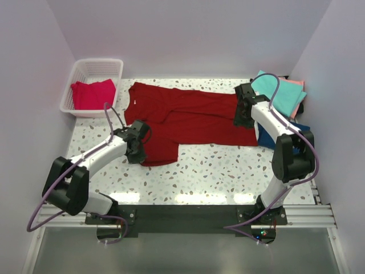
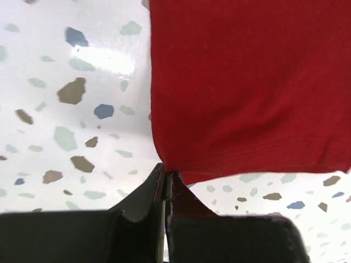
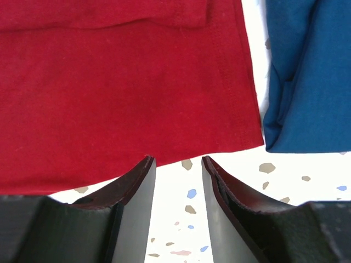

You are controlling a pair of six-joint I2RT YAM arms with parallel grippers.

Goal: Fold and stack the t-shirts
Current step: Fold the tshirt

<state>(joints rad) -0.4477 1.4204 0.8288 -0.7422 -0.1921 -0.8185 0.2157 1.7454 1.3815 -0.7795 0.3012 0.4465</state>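
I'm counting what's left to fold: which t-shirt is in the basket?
The pinkish-red shirt, bunched inside the white basket. The dark red shirt lies on the table; the teal shirt, salmon shirt and navy shirt sit far right.

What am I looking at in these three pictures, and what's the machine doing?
It is a robot: a left arm and a right arm bolted at the near edge of a speckled table. The wide picture comes from a camera above and behind them; the two close-ups come from a camera on each wrist. A dark red shirt lies spread on the table. A white basket at the back left holds a pinkish-red shirt. A teal shirt, a salmon shirt and a blue shirt sit together at the right. The left fingers are closed on a corner of the dark red shirt. The right fingers are open just short of its edge, holding nothing.
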